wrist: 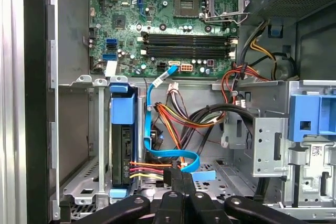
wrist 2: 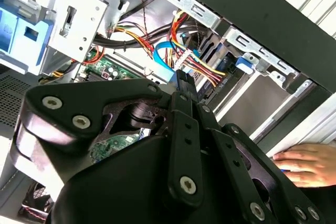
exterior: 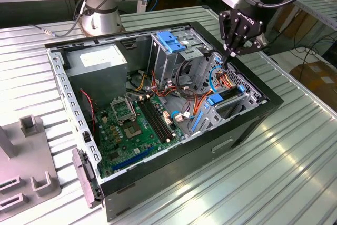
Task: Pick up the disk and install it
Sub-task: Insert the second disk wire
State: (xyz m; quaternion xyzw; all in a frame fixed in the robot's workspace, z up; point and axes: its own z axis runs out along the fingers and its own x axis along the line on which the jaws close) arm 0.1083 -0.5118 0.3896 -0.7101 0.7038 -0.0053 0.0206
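you look to be at the tail end of the install, not the pick-up. take the scene from the big things down.

the slatted metal desk [exterior: 295,172] carries the open computer case [exterior: 247,130], which fills the middle of the exterior view. inside it, the grey power supply [exterior: 97,59] sits at the upper left and the green motherboard [exterior: 131,125] lies on the floor at lower centre. the blue-handled drive cage [exterior: 171,40] stands at upper centre.

the disk [exterior: 231,94] is already in the case, standing on edge in the bay by the wall on the exterior view's right, its blue rail showing. in the first wrist view the disk [wrist: 122,148] sits between the bay's metal walls, with the red, yellow and orange power leads [wrist: 147,169] running to its end.

the pincer [exterior: 230,52] hovers just above that corner, upper right in the exterior view. its fingers [wrist: 172,184] are pressed together, and you can see nothing held between them. the tips are close to the looping blue data cable [wrist: 152,103].

any move here calls for small, slow motion, since the cables crowd the tips. a person's hand [wrist 2: 304,163] rests outside the case wall, so mind it.
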